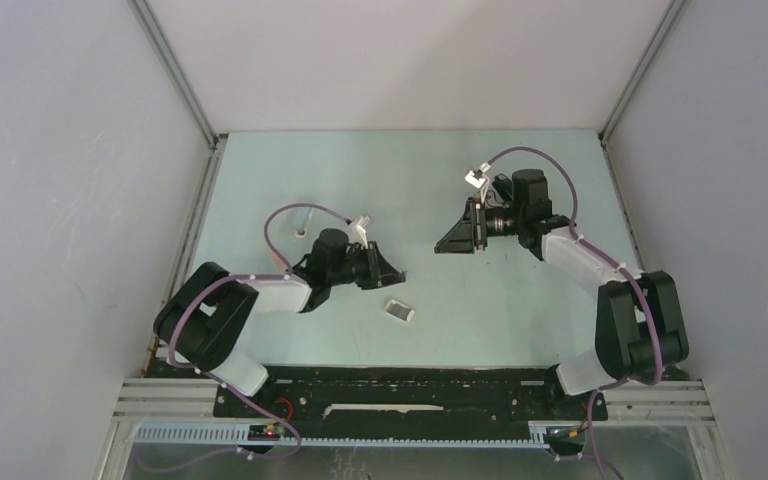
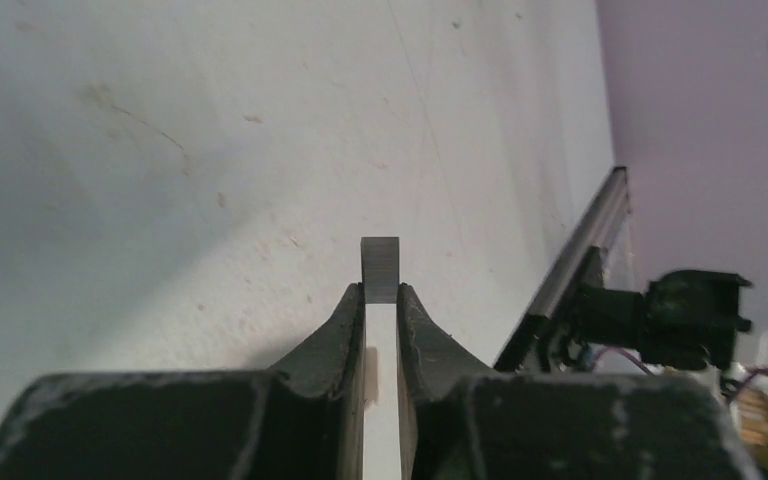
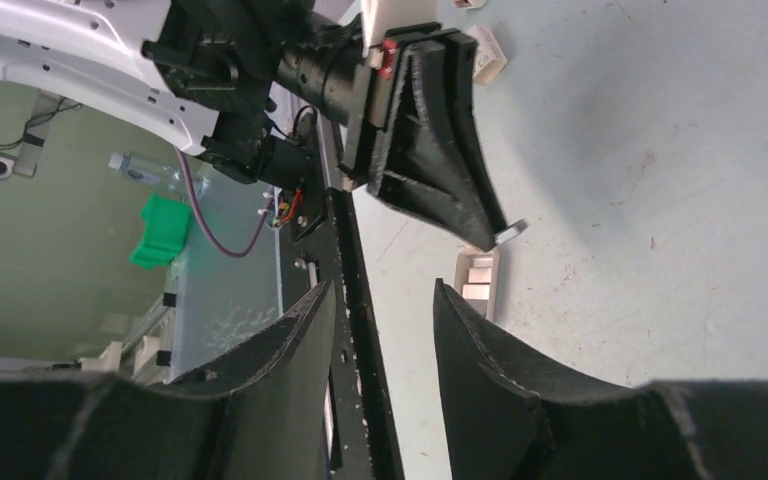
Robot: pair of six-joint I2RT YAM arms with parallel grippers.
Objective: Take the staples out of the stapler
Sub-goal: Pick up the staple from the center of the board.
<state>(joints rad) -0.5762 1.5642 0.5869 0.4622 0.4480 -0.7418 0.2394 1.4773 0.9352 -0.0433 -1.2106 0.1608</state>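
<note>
Holding staples [image 2: 380,266] in left gripper [image 2: 381,292]: narrow pinch, flat on both sides of a short grey strip, with the strip's end poking out past the fingertips. Viewed edge-on from left wrist, so no telling how long the strip is or how many pieces it has.

From right wrist: same left gripper [image 3: 497,232] angled down toward table [image 3: 660,200], with a silvery bit of the staples [image 3: 512,229] sticking out sideways right at the tip. Just over pale block [image 3: 478,280] in this view; cannot tell whether touching it or a little above.

Pale block: lying flat on the table, open side up, small compartments showing inside. In top view at [image 1: 400,311], just beside the tip of left gripper [image 1: 398,272], on the side nearer the arm bases. Too small there to make out any detail. Staples not resolvable in top view either.

Right gripper [image 3: 382,295]: roughly half open, nothing between the fingers. In top view [image 1: 440,246] tip pointed toward the left gripper, facing it across a small gap, not touching. Farther from the bases than the left one, and well apart from the pale block.
</note>
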